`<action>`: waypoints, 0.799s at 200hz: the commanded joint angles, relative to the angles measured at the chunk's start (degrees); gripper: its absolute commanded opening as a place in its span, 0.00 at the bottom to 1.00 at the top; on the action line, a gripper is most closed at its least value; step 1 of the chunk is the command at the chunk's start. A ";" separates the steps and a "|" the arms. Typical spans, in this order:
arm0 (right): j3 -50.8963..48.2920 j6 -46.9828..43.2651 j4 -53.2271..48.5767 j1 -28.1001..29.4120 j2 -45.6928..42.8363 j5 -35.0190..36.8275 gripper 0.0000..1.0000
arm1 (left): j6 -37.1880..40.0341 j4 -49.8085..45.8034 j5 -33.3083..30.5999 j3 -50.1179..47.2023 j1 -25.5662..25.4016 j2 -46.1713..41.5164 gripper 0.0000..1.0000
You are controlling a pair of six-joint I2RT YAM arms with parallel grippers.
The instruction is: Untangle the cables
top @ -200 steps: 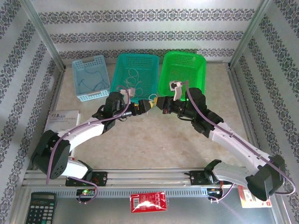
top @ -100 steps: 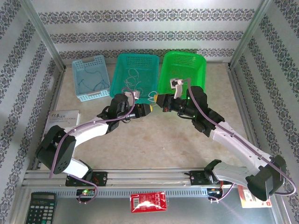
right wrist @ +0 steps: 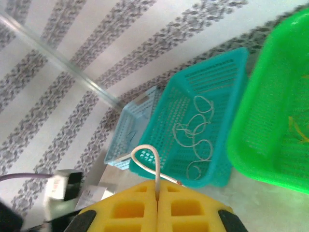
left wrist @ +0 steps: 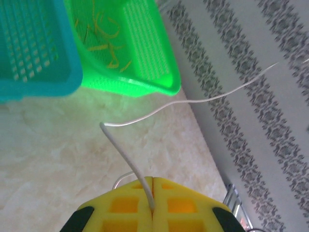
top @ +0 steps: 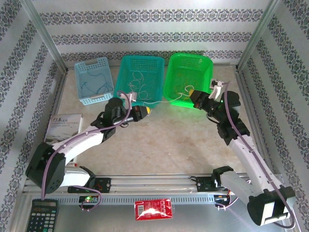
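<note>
One white cable (left wrist: 193, 101) hangs in the air, strung between my two claws above the desk (top: 159, 140), just in front of the baskets. My left claw (left wrist: 152, 180) is pressed together on one end. My right claw (right wrist: 158, 184) pinches the other end in a small loop. I hold them apart, I reckon, to draw the strand straight and free. The sorting looks to go by colour: white strands (right wrist: 195, 130) lie in the teal basket (top: 142, 57), yellow-orange strands (left wrist: 108, 41) in the green basket (top: 190, 54), and blue strands (top: 94, 84) in the light blue basket (top: 96, 99).
</note>
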 commanded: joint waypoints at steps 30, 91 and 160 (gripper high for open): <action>-9.50 1.03 0.84 -2.59 -0.65 -2.65 0.00 | -0.69 -2.95 1.84 4.94 11.92 -9.60 0.00; -16.31 2.54 4.68 7.45 1.83 -0.20 0.00 | 2.00 -4.76 4.25 22.06 15.28 -1.76 0.00; -15.37 2.93 3.60 10.74 0.08 0.62 0.55 | 7.38 -9.79 4.51 40.14 15.46 12.39 0.00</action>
